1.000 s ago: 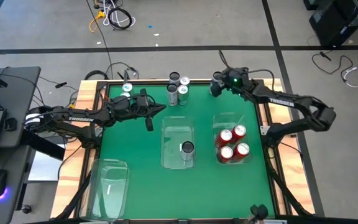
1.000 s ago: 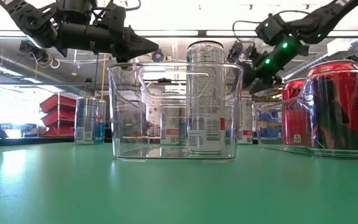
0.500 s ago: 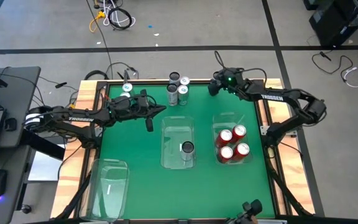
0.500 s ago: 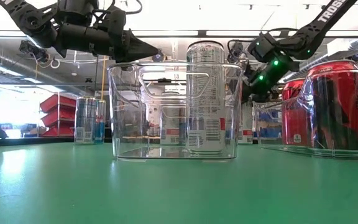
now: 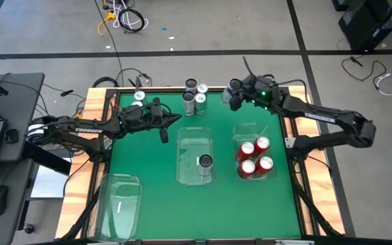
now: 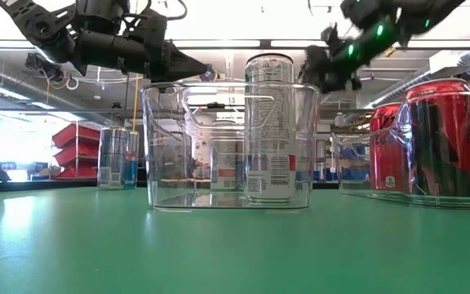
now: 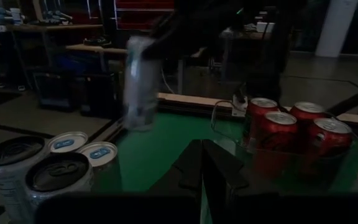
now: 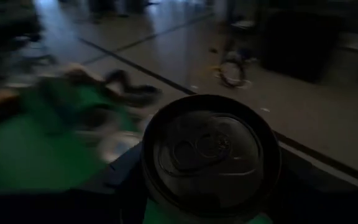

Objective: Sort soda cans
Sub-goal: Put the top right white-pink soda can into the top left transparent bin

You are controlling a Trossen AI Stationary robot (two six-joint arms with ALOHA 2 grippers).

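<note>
Carrying step: the right gripper (image 5: 231,95), raised above the table's far edge, is clenched on a pale can (image 7: 139,81) lifted clear of the surface. Next, I judge, it must reach a bin (image 5: 194,159); the red cans (image 5: 254,156) fill another. Left gripper (image 5: 165,128) waits nearby, fingers together, holding nothing, beside the remaining cans (image 5: 194,95).

Both arms are dark, slender, multi-jointed links. The left arm (image 5: 80,128) carries white TROSSEN lettering along its forearm link. The right arm (image 5: 318,116) shows a lit green indicator near its wrist, with thin black cables looping above.
</note>
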